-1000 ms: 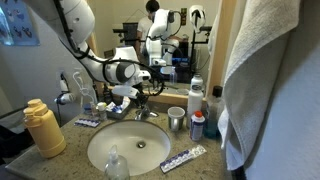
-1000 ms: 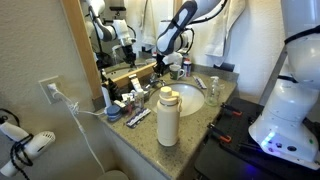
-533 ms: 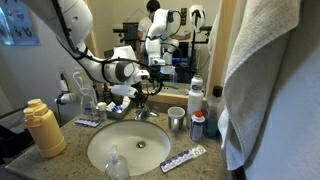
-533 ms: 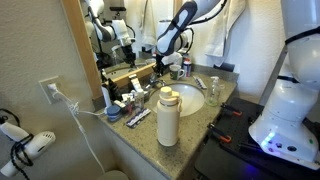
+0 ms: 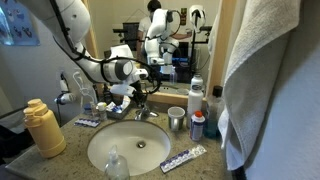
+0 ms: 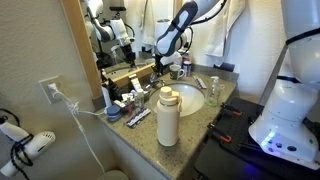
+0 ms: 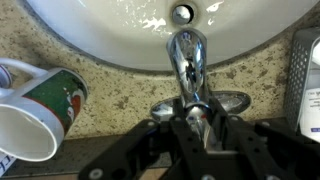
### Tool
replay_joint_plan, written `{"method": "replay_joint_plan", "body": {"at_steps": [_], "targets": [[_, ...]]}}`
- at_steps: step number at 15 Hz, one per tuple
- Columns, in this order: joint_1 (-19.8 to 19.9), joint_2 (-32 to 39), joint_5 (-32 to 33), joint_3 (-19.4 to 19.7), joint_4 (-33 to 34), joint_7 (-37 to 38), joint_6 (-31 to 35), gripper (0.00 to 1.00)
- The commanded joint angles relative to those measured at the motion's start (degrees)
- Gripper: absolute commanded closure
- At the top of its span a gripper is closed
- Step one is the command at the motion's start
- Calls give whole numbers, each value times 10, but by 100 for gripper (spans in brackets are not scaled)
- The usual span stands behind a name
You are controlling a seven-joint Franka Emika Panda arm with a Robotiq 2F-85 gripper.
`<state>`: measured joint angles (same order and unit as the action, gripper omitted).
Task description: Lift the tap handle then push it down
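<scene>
Tap handle, shiny chrome, sits pinched in the black claw.

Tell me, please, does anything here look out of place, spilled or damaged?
Nothing looks spilled or broken. Two small oddities: a white cable hangs from the wall outlet to the counter near the sink, and a flat tube lies askew at the basin's front rim. The end effector is shut on the tap handle.

Tap handle: small shiny chrome lever atop short faucet, behind white basin; tilt unclear.
</scene>
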<state>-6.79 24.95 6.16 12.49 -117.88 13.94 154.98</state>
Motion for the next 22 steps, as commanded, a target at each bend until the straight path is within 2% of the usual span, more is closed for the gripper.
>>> {"method": "replay_joint_plan", "body": {"at_steps": [1, 11, 22], "targets": [[1, -55, 58, 62, -23, 53, -49, 93], [-21, -56, 93, 80, -16, 91, -51, 93], [-23, -60, 84, 77, -15, 97, -37, 93]]}}
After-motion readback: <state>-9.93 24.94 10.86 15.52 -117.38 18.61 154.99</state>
